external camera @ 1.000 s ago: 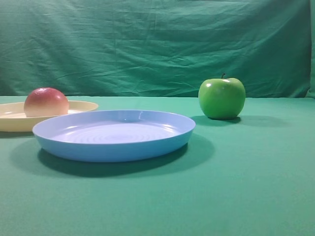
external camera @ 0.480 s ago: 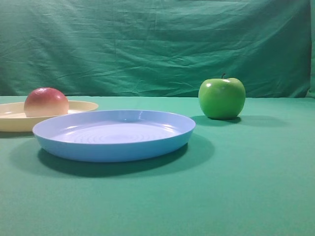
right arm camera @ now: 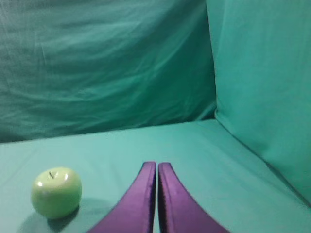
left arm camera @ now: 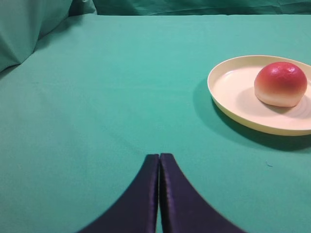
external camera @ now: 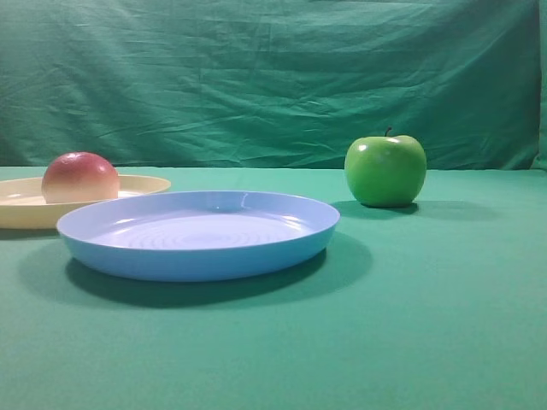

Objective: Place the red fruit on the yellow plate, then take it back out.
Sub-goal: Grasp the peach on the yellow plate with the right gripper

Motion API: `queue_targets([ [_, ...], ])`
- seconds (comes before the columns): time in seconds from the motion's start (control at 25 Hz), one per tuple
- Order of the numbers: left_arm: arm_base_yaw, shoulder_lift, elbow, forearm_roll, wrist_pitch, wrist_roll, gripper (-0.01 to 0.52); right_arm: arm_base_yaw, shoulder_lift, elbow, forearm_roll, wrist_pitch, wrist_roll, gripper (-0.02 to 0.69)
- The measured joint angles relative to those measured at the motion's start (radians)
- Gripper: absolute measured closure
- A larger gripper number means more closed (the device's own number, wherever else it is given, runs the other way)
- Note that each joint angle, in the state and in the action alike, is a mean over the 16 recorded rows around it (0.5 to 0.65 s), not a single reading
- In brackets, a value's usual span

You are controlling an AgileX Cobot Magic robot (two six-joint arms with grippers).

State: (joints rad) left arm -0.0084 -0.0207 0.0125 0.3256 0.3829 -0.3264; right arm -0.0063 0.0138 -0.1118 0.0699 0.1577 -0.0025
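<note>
The red fruit (external camera: 79, 178) (left arm camera: 281, 83) rests on the yellow plate (external camera: 145, 184) (left arm camera: 228, 90) at the far left of the exterior high view. In the left wrist view the plate lies ahead and to the right of my left gripper (left arm camera: 159, 156), whose dark fingers are pressed together with nothing held, well short of the plate. My right gripper (right arm camera: 157, 165) is shut and empty over bare cloth. Neither gripper shows in the exterior high view.
A light blue plate (external camera: 102, 248) stands in front of the yellow one. A green apple (external camera: 385, 169) (right arm camera: 56, 191) sits at mid right, to the left of my right gripper. Green cloth covers the table and rises as a backdrop behind and at the sides.
</note>
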Motion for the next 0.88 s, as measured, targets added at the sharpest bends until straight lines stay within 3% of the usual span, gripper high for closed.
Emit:
queue_targets([
  [0.32, 0.0, 0.0, 0.0, 0.0, 0.0, 0.0, 0.514, 0.004, 0.153, -0.244, 0.054, 0.201, -0.091, 0.665],
  [0.88, 0.0, 0.0, 0.0, 0.0, 0.0, 0.0, 0.514, 0.047, 0.643, -0.657, 0.294, 0.552, -0.359, 0.665],
])
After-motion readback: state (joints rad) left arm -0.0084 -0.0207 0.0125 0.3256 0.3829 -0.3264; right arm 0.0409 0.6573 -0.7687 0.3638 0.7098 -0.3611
